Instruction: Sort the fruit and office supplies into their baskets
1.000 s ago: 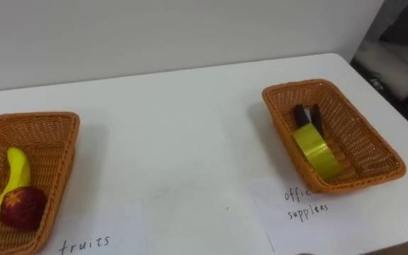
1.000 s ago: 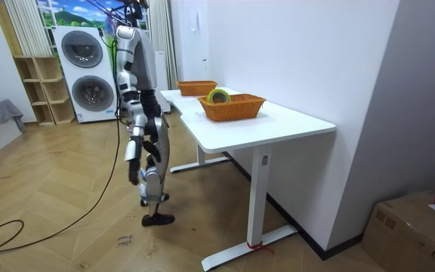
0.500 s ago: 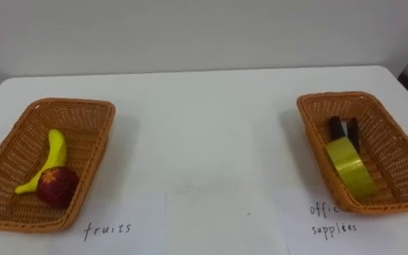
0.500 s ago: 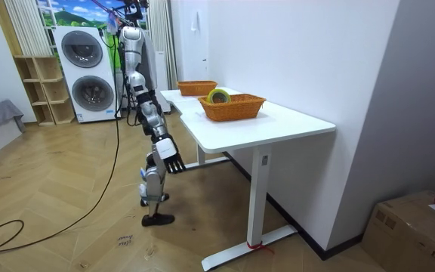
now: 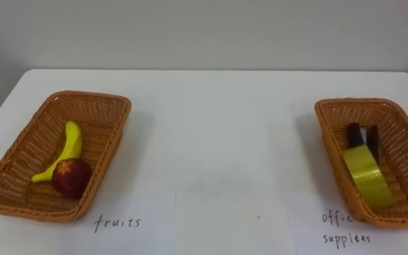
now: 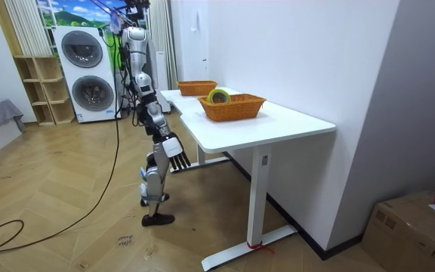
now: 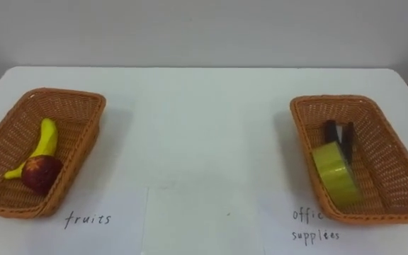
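A yellow banana (image 5: 62, 150) and a dark red apple (image 5: 71, 177) lie touching each other inside the fruit basket (image 5: 20, 205), a brown wicker tray that I use as my landmark here. Well apart from the fruit basket, on its right across a bare white stretch, stands the office basket (image 5: 331, 134). It holds a roll of yellow tape (image 5: 367, 176) on edge and, just behind it, two small dark items (image 5: 363, 134) that I cannot identify. A paper label for fruit (image 5: 117, 223) lies just in front of the fruit basket's near right corner, and a second paper label (image 5: 346, 228) lies far to the right, in front of the office basket. Both baskets sit on a white table (image 5: 218, 127). In the room view the robot stands at the table's long side, and its right hand (image 6: 174, 146) hangs below the tabletop, lower than the fruit basket, with fingers spread straight and holding nothing. I judge the sorting to be done, or nearly so, and the step in hand to be a final check. To do it well I would keep that hand low and away from the table edge so that it nudges neither basket. I would also look over the table's edges and corners for any stray item before reaching in.
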